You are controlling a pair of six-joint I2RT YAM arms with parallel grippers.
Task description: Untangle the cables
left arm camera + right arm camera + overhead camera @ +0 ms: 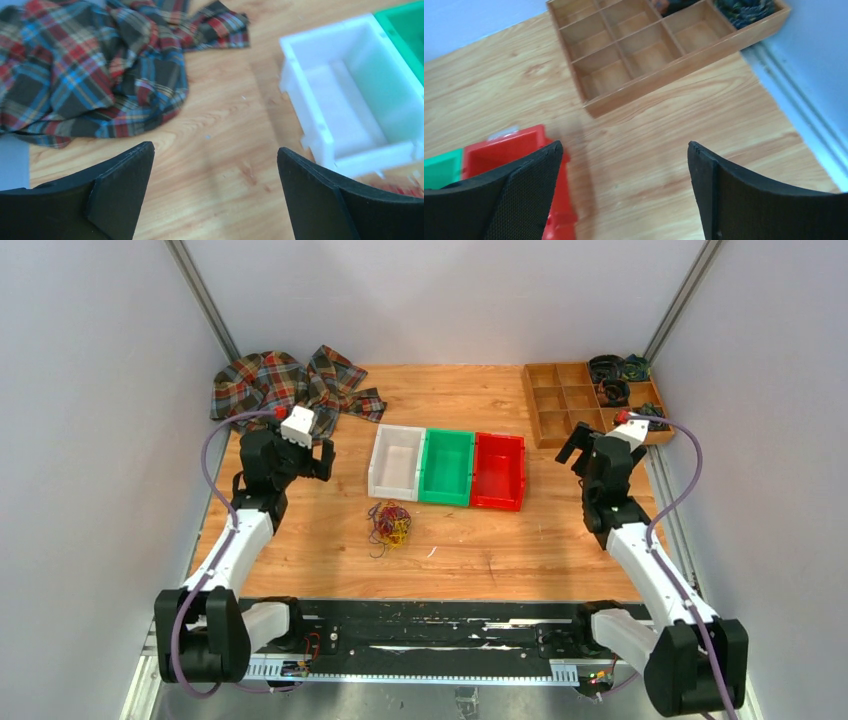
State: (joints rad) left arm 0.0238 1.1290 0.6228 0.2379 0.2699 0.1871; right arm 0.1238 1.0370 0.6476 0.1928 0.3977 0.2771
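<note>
Left pincer (215, 165) and right pincer (624, 160) gape wide, holding nothing.
The cables (390, 524), a soft, light knot on the worktop (480, 550) at 7 o'clock of the green bin (424, 465), should yield to a pinch on a loose outer loop. It, the white bin (373, 465) and the red bin (523, 470) look bare; the wooden tray (533, 410) at 1 o'clock holds dark coils (606, 368).

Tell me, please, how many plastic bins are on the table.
3, side by side in a row: white bin left, green bin middle, red bin right. None seems hidden.
</note>
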